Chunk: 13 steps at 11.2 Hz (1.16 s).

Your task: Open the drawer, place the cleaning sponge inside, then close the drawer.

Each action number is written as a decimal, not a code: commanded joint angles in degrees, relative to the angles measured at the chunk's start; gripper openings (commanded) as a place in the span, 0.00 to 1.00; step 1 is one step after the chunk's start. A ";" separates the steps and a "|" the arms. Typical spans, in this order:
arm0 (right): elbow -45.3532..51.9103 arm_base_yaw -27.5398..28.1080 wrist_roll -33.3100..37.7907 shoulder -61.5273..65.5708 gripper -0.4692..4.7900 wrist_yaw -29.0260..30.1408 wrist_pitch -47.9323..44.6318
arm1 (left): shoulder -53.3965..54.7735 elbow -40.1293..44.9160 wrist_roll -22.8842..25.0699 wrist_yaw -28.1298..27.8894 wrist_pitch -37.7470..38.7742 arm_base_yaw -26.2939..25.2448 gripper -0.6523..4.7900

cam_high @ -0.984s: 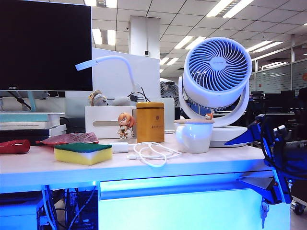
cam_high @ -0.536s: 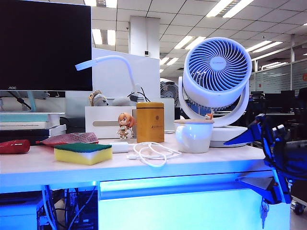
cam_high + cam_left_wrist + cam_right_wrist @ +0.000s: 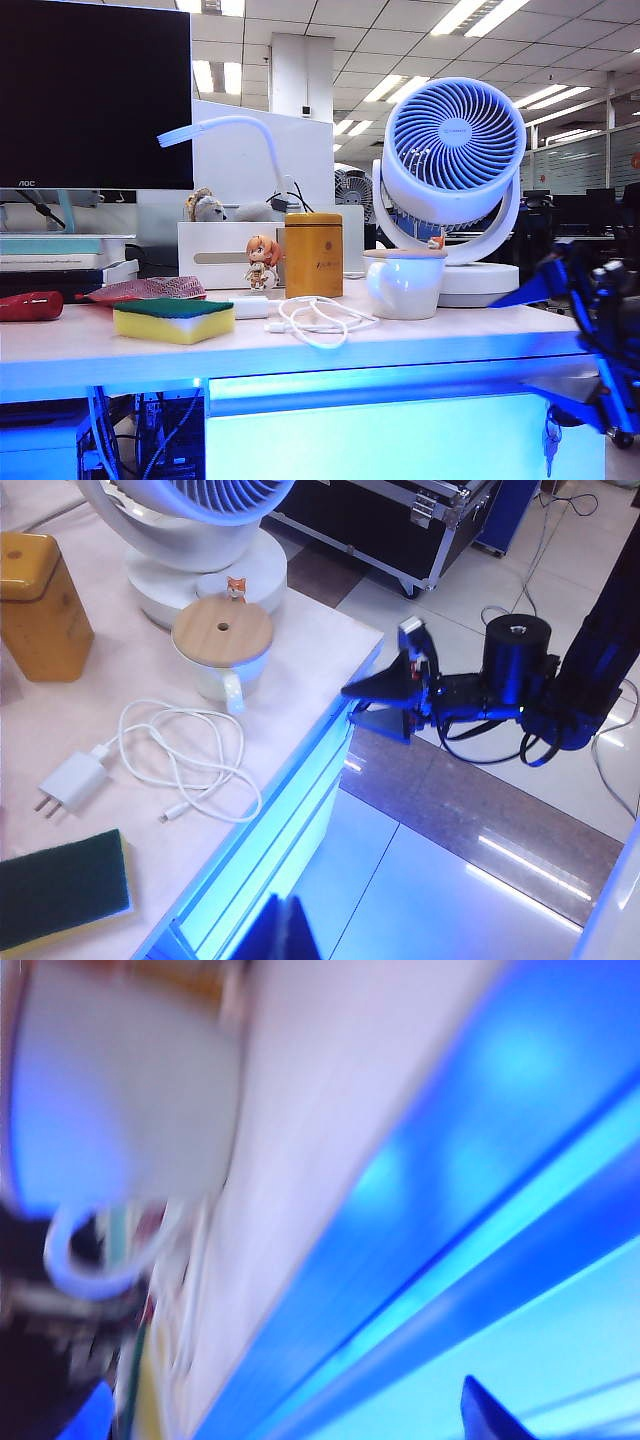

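The right gripper, blue jaws spread, is hanging off the white desk's right end beside the closed blue-lit white drawer, while the left gripper is pressed together over its front edge.

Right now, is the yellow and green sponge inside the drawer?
No, the cleaning sponge lies on top of the desk, left of the white charger cable, and the drawer below is shut.

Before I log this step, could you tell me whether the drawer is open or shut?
Shut: the drawer front sits flush under the desk edge, and the sponge is on top.
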State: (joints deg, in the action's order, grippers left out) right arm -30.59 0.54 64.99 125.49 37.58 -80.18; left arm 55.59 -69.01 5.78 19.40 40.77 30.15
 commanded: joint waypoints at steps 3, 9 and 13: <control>-2.16 4.24 1.01 2.43 0.98 3.76 -0.96 | -0.22 -0.13 0.26 0.35 -0.59 0.00 0.11; -8.90 4.17 2.75 4.68 0.98 4.98 -0.85 | -0.22 -0.13 0.24 0.35 -0.55 0.00 0.11; -9.86 4.20 1.49 4.66 0.98 7.91 -1.03 | -0.22 -0.13 0.26 0.35 -0.59 0.00 0.11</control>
State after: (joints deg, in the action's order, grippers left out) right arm -40.29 4.78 67.75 130.43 43.77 -79.22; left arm 55.46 -69.01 5.78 19.40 40.77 30.15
